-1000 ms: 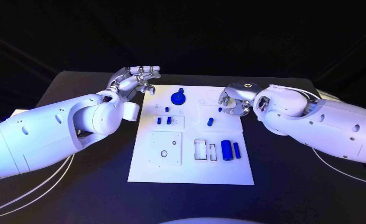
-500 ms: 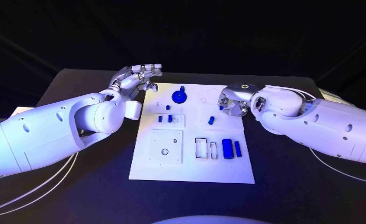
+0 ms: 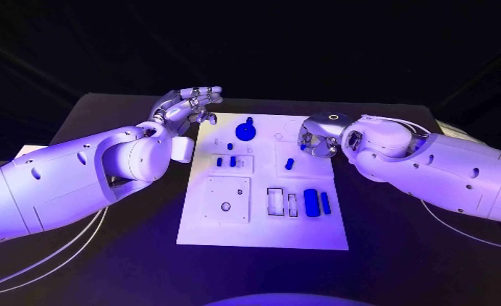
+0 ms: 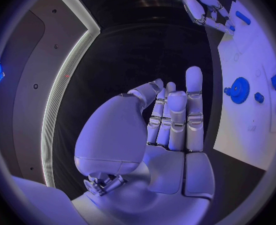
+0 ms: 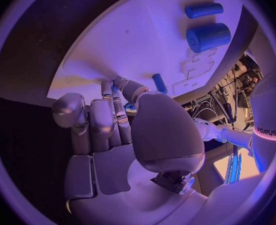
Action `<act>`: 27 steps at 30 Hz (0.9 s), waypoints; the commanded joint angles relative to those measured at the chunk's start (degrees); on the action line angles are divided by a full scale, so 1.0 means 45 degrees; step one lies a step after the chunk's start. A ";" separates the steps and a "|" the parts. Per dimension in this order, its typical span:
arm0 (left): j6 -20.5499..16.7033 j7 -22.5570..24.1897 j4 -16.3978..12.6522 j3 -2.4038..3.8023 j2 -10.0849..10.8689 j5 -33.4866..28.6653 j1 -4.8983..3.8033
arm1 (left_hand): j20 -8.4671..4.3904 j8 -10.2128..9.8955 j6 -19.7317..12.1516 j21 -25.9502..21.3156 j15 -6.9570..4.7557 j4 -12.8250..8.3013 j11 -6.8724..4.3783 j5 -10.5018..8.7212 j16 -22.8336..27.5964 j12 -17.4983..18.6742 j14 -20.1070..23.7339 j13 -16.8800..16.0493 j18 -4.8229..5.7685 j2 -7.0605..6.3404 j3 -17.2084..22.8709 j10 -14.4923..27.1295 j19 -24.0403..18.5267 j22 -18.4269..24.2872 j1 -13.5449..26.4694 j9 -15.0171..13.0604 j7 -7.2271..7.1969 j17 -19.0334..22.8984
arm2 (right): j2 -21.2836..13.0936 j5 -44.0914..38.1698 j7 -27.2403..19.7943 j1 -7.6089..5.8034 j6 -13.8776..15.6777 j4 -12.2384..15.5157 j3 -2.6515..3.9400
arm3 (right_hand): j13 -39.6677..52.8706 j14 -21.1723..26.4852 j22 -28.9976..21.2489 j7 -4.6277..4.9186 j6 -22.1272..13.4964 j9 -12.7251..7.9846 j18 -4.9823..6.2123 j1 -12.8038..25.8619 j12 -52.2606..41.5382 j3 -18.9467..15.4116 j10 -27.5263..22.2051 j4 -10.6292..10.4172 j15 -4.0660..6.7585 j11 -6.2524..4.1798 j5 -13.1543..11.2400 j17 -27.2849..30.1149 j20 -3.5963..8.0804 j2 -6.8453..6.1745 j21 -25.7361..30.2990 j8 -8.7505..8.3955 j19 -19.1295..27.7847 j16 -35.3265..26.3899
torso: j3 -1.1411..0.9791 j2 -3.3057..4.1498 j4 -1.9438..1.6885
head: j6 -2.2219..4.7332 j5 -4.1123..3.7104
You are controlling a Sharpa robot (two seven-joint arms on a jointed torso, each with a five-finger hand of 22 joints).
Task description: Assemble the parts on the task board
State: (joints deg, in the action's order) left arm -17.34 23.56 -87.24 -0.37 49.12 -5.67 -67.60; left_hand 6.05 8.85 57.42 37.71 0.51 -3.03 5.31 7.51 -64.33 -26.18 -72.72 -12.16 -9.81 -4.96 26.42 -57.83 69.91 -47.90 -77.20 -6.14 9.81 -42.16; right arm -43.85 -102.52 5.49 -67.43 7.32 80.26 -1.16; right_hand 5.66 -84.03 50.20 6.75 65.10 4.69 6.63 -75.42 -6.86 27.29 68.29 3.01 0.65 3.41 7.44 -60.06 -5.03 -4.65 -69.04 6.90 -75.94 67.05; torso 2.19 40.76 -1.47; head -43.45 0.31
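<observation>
Parts (image 3: 311, 200) lie scattered on the task board (image 3: 263, 230), small rigid plastic (probably light, slick), best pinched at the sides; left hand (image 3: 189, 107) released, right hand (image 3: 318, 139) closing on a small blue peg (image 3: 304, 147).

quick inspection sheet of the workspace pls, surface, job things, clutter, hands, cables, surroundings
surface: black table, dark and bare around the board
job's things: white task board; blue gear near its far edge; blue cylinder with a thinner blue pin beside it on the near right
clutter: nothing seen
hands: left hand empty, fingers straight, beside the board's far left corner; right hand curled over the board's right edge, grip unclear
cables: white cables under the left arm
surroundings: dark backdrop
</observation>
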 commanded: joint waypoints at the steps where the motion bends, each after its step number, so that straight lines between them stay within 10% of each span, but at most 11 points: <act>1: 0.0250 0.0169 -0.0025 0.0007 0.0001 -0.0060 0.0002 | 0.0036 0.0057 -0.0082 -0.0084 -0.0007 -0.0074 -0.0012 0.0010 0.0034 -0.0050 0.0087 -0.0015 -0.0155 0.0041 -0.0031 0.0102 -0.0092 0.0023 -0.0101 0.0005 -0.0032 0.0032 | 0.0069 0.0228 -0.0359 0.0089 -0.0422 0.0051 -0.0053 | -0.0018 -0.0345 0.0016 0.0001 0.0070 0.0024 0.0096 0.0016 0.0053 0.0034 0.0103 -0.0037 0.0104 0.0014 -0.0051 -0.0010 0.0002 0.0125 -0.0070 0.0043 -0.0061 0.0078 | 0.0007 0.0002 -0.0014 | -0.0015 -0.0017; 27: 0.0314 0.0065 -0.0004 0.0009 -0.0022 -0.0056 0.0002 | 0.0029 0.0094 -0.0129 -0.0164 -0.0006 -0.0211 0.0000 0.0018 0.0078 -0.0155 0.0153 -0.0013 -0.0155 0.0042 -0.0031 0.0178 -0.0080 0.0074 -0.0262 0.0018 -0.0015 0.0157 | 0.0101 0.0832 -0.0344 0.0090 0.0704 0.0073 -0.0051 | -0.0126 -0.0432 0.0645 -0.0116 0.0622 0.0210 -0.0003 -0.0190 0.0078 0.0153 0.0934 0.0198 0.0290 -0.0175 -0.0134 -0.0357 0.0160 0.0310 -0.0457 0.0201 -0.0363 0.0432 | 0.0005 -0.0015 -0.0009 | -0.0054 0.0000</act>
State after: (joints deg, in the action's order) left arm -17.11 23.45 -87.21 -0.36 49.11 -5.77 -67.60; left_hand 6.05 9.07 57.22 37.27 0.52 -3.51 5.31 7.51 -64.33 -26.65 -72.29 -12.15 -9.80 -4.77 26.26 -57.42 69.91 -47.64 -77.88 -6.13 9.61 -41.54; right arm -43.53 -100.21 5.17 -67.19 8.39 80.26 -1.31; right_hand 5.00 -84.03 53.02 6.52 67.19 4.86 6.62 -75.96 -6.18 27.91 72.06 3.65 1.46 2.54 6.98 -61.62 -4.21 -3.99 -70.80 7.64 -77.17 68.68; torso 2.20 40.72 -1.49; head -43.70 0.32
